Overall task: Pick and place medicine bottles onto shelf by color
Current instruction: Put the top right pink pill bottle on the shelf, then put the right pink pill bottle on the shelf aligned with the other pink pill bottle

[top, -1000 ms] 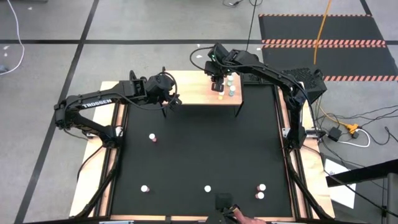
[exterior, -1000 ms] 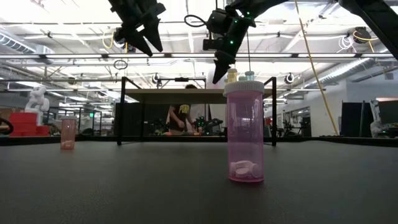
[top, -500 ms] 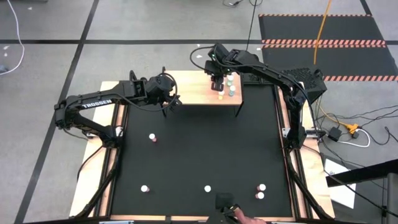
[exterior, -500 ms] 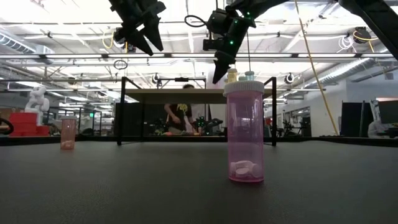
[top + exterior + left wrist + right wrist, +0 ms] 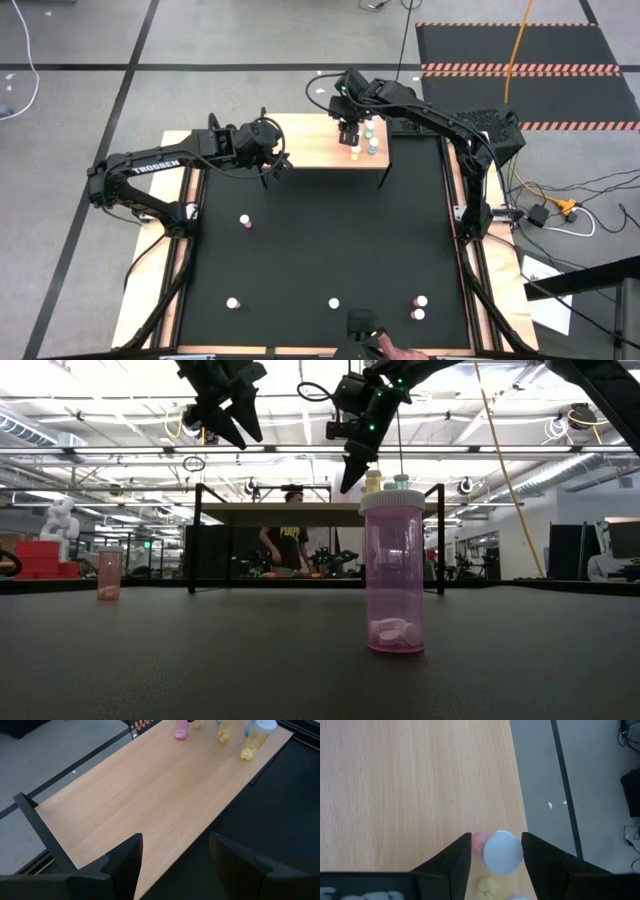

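Tan wooden shelf (image 5: 310,140) carries a pink bottle (image 5: 497,851) between the right claw (image 5: 496,851)'s parted fingers; left claw (image 5: 175,855) hangs open over the shelf's near edge.

My right hand (image 5: 496,855) hangs directly above a bottle (image 5: 503,851) standing on the shelf (image 5: 310,142), with five more bottles (image 5: 372,138) just beside it at that end. My left hand (image 5: 172,865) sits over the shelf's opposite end; five bottles (image 5: 245,221) stand scattered on the surface (image 5: 330,240), well apart from both hands.
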